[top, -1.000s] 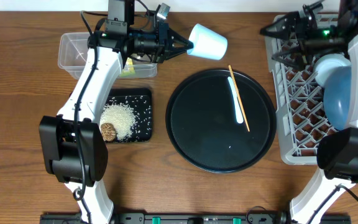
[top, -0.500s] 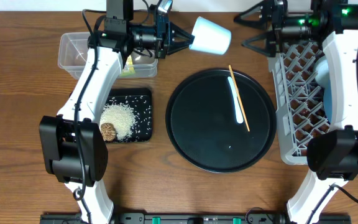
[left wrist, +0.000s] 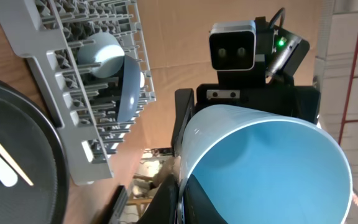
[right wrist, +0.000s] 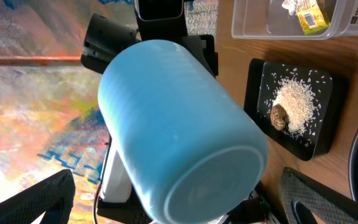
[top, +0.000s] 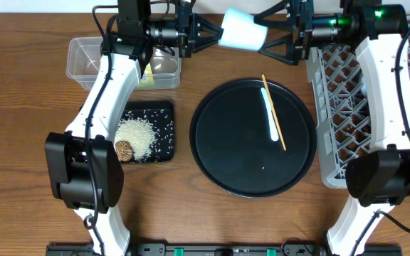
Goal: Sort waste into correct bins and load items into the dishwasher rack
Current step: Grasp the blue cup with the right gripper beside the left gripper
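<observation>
Mid-air handover, far side of worktop [top: 20,142], left of dishwasher rack [top: 331,135]. My left hand [top: 214,36] pinches the light blue cup [top: 242,34] by its rim; right hand [top: 267,35] gapes around its base. I'd centre the base between the fingers, clamp right, then release left.

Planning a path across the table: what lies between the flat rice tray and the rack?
The overhead view shows the round black tray there, with the white utensil and chopstick lying on it.
</observation>
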You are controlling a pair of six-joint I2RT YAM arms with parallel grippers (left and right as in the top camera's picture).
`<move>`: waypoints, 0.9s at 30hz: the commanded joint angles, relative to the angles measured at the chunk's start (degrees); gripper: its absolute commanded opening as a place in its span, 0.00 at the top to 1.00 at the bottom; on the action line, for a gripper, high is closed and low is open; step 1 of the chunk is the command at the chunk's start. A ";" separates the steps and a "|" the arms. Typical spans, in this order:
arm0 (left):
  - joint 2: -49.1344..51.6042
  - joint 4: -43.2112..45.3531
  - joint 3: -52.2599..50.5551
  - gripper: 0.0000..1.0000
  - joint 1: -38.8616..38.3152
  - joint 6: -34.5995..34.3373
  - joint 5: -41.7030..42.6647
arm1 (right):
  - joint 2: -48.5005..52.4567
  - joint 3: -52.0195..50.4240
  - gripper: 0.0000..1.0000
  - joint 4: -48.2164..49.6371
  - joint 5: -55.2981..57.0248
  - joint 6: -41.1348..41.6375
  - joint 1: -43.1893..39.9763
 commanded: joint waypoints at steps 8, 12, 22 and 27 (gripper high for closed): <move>-0.87 1.46 -0.11 0.94 -2.32 -5.20 1.11 | 0.42 0.33 0.01 0.02 0.35 0.66 0.52; -0.87 1.60 -0.11 0.94 -2.38 -5.22 1.09 | 0.42 0.33 0.04 0.11 0.63 0.63 0.52; -0.87 3.06 -0.11 0.94 -2.05 -5.44 -0.02 | 0.42 0.33 0.14 0.07 1.49 0.87 0.74; -0.87 3.32 -0.11 0.94 -2.08 -6.01 -0.42 | 0.42 0.33 0.14 0.52 1.73 1.27 1.27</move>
